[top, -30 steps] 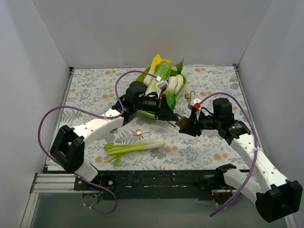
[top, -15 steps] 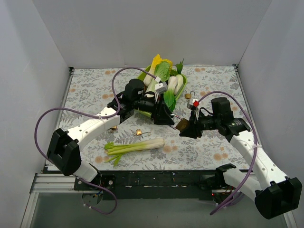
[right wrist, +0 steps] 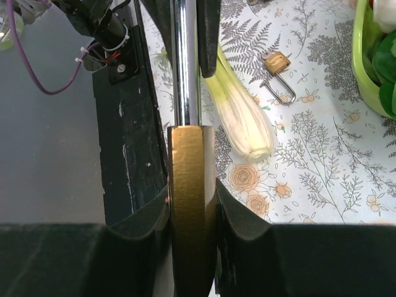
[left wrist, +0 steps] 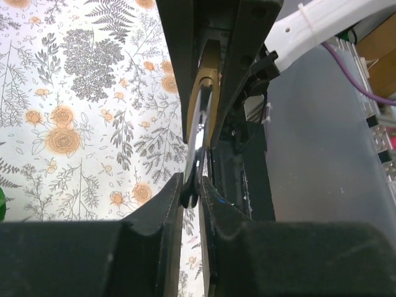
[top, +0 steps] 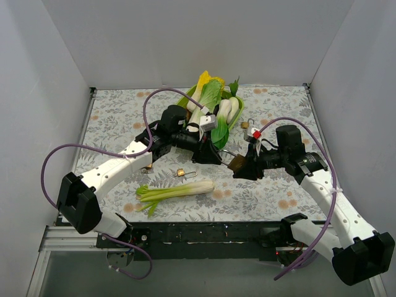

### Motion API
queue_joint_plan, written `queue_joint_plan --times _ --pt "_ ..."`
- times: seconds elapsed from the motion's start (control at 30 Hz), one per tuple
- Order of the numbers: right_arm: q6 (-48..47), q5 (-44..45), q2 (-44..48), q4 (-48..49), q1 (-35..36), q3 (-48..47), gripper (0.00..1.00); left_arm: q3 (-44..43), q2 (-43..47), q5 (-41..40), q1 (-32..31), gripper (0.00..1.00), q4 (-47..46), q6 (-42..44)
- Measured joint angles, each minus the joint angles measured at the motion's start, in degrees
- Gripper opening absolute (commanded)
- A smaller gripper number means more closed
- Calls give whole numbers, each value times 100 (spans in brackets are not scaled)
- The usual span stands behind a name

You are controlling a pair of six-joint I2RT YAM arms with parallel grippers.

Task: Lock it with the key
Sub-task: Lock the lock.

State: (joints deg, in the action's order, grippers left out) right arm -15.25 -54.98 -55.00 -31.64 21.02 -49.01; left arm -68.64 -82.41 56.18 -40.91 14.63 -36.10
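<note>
**A:** Where is the padlock?

**B:** The brass padlock (right wrist: 191,185) is held above the middle of the table (top: 124,117). The right jaws are closed tight on the flat sides of its body.

**A:** And the left arm?

**B:** The steel shackle (right wrist: 184,68) runs straight out from the body. The left jaws are pinched almost shut on its far end, so the lock is gripped at both ends.

**A:** Why hold it that way?

**B:** My guess is that one arm braces the body while the other steadies the shackle or presses it home. I can't tell whether the shackle is seated.

**A:** What about the key?

**B:** I can't find it in any view. The keyhole end faces the right wrist and is hidden.

**A:** What else is around?

**B:** A small padlock (top: 181,172) lies on the table with its shackle open, just beside a leek (top: 182,189). A green basket (right wrist: 362,62) of vegetables sits farther back.
</note>
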Motion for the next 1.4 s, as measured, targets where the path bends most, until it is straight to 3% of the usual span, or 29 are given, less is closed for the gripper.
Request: queue_joint_plan --times 0.13,0.87,1.4 --pt "-133 -90 0 -94 39 -39 1 -20 -2 2 -7 0 79 74" --pt "-146 627 -116 -348 402 -39 1 -31 -264 -334 -210 0 199 -321" --pt "175 1082 -348 -452 669 -39 1 369 -358 -389 -210 0 -409 -721"
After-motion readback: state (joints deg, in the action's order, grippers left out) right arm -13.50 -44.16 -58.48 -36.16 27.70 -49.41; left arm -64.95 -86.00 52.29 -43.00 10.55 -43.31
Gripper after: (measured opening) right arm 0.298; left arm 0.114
